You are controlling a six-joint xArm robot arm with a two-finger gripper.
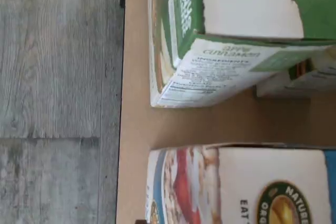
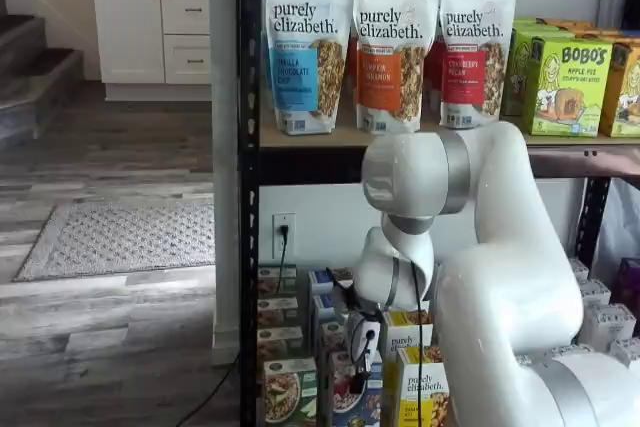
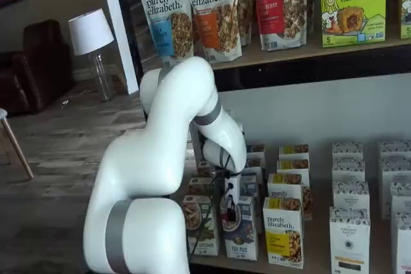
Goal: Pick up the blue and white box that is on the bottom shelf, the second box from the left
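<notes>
The blue and white box [image 1: 236,187] stands on the bottom shelf [image 1: 136,124]. It has a white top, a blue edge and a picture of cereal with red berries. It shows in both shelf views [image 2: 345,399] [image 3: 244,232], between a green-and-white carton [image 1: 231,30] [image 3: 200,222] and a yellow-and-white carton [image 3: 284,235]. My gripper [image 3: 227,208] hangs low in front of the blue box's upper part, also in a shelf view [image 2: 358,372]. Its black fingers show no plain gap and hold nothing I can make out.
Rows of small cartons fill the bottom shelf behind and to the right, among them white boxes [image 3: 349,235]. Granola bags [image 2: 305,47] and green Bobo's boxes [image 2: 565,82] stand on the upper tier. A black rack post [image 2: 248,197] stands at the left. Grey wood floor [image 1: 52,77] lies to the left.
</notes>
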